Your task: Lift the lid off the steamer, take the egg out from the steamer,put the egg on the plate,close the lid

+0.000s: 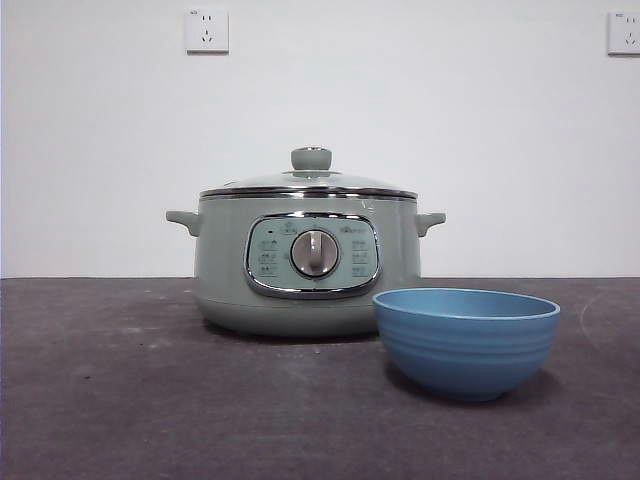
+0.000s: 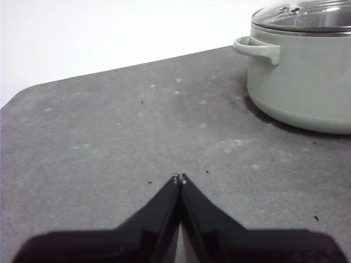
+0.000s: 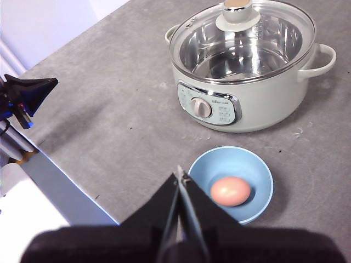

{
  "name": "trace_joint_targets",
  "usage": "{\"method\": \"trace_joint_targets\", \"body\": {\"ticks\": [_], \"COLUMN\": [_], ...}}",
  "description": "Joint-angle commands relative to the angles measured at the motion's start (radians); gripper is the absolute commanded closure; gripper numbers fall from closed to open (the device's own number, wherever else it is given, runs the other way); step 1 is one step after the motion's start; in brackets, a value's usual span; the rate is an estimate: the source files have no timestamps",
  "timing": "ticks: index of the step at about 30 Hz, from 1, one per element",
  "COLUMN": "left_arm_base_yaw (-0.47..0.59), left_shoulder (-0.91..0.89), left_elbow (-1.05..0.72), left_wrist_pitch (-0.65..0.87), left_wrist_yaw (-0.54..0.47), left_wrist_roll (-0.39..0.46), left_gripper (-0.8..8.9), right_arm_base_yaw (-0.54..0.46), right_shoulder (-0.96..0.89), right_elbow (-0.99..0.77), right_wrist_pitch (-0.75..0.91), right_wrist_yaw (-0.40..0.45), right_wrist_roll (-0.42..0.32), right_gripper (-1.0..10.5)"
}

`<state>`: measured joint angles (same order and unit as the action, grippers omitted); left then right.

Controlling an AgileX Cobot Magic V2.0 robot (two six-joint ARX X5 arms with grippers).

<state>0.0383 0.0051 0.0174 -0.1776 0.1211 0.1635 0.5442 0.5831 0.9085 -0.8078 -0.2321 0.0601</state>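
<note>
White wall, grey mottled table.

Front view: steamer sage-green and glossy, chrome-framed panel, silver dial. Lid seated flush, knob upright. Plate — a matte blue ridged bowl — sits just beside and in front of the pot. No arm visible.

Left wrist view: left gripper clenched, empty, above bare table, well apart from the steamer.

Right wrist view: right gripper also pinched closed, empty, high above the bowl. Egg — smooth, tan — lies in the plate. Glass dome shows a bare steel pot.

Judgement: task looks complete; both arms should hold clear, not nudge the bowl.
</note>
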Motion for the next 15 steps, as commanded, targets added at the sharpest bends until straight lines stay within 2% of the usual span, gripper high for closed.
{"method": "trace_joint_targets", "body": {"ticks": [1, 5, 7, 11, 15], "left_arm_base_yaw": [0.003, 0.003, 0.003, 0.003, 0.003], "left_shoulder": [-0.002, -0.002, -0.002, -0.002, -0.002], "left_elbow": [-0.014, -0.014, -0.014, -0.014, -0.014], "left_wrist_pitch": [0.005, 0.005, 0.005, 0.005, 0.005], "left_wrist_yaw": [0.003, 0.003, 0.003, 0.004, 0.003], "left_wrist_roll": [-0.006, -0.006, -0.006, -0.006, -0.006], "left_gripper": [8.17, 8.17, 8.17, 8.17, 8.17], "right_arm_base_yaw": [0.005, -0.033, -0.094, -0.273, -0.401], "right_shoulder": [-0.001, -0.027, -0.053, -0.149, -0.283], "right_elbow": [-0.004, -0.005, -0.007, -0.085, -0.262], "right_wrist_pitch": [0.004, 0.027, 0.048, 0.169, 0.328], "right_wrist_yaw": [0.002, 0.051, 0.030, -0.079, -0.040], "right_wrist_roll": [-0.005, -0.092, -0.125, -0.128, -0.117], "right_gripper": [9.6, 9.6, 9.6, 9.6, 9.6]}}
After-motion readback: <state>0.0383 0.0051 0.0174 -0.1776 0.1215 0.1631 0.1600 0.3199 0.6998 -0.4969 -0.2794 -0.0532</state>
